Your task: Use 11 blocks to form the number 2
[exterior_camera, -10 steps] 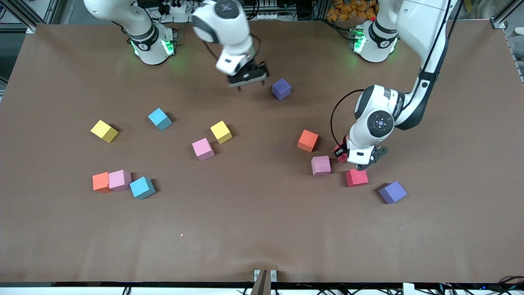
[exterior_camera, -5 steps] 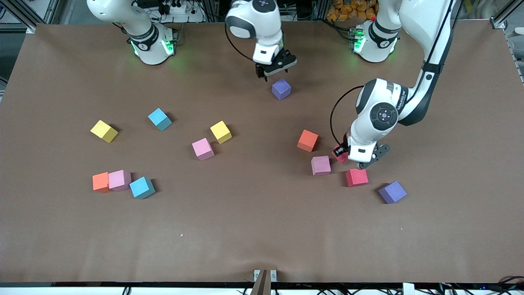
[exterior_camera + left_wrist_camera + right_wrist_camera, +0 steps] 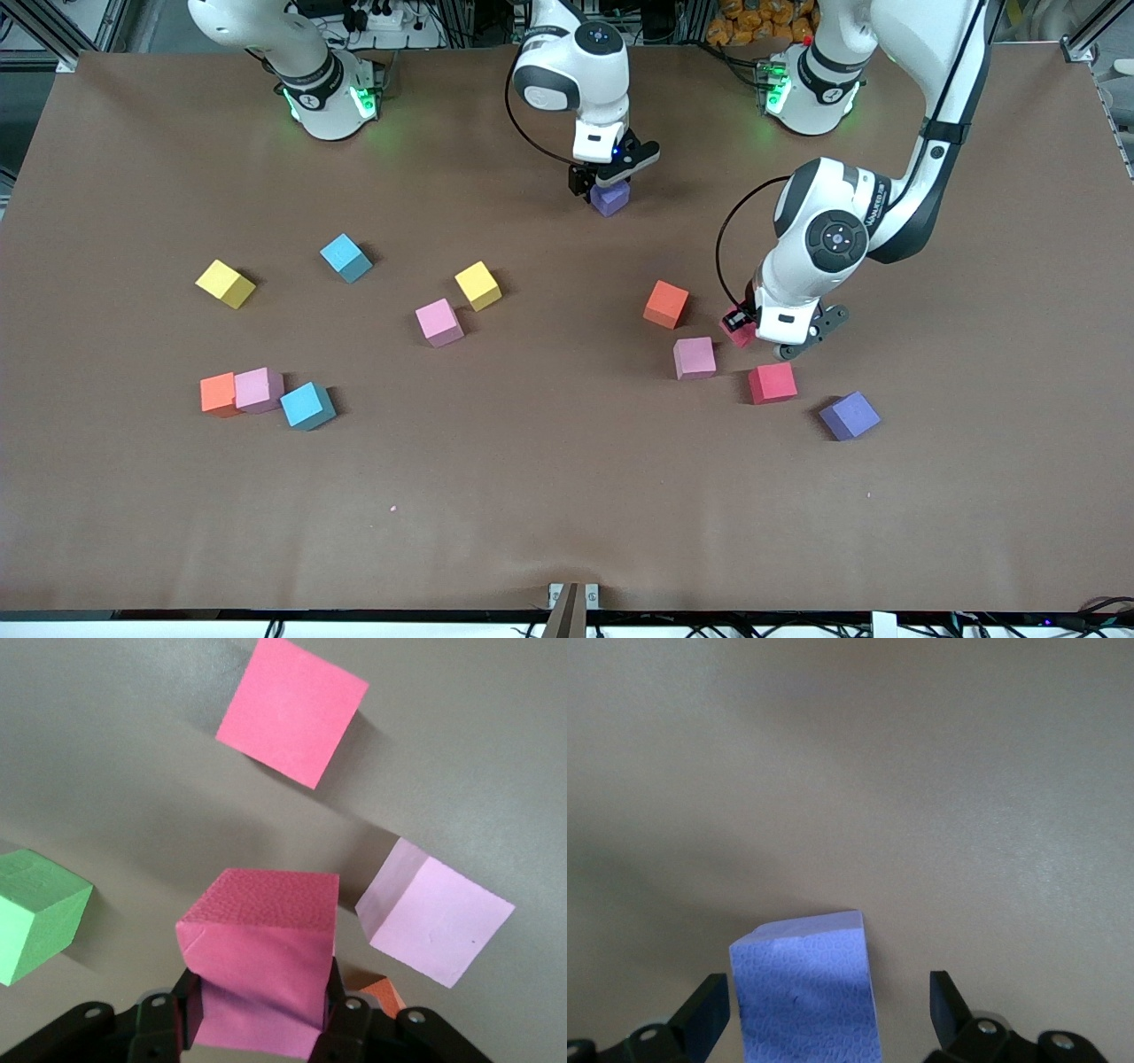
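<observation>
left wrist view shows a small matte magenta-red cube (image 3: 266,943), faces finely grained, clamped between the left gripper (image 3: 259,1028) fingers just over the brown surface (image 3: 549,478), beside a pink cube (image 3: 694,357). right gripper (image 3: 613,175) fingers straddle a purple cube (image 3: 806,992), spread wide, not pinching.

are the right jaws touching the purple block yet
Apart. The right wrist view shows the right gripper open around the purple block, with gaps on both sides.
</observation>
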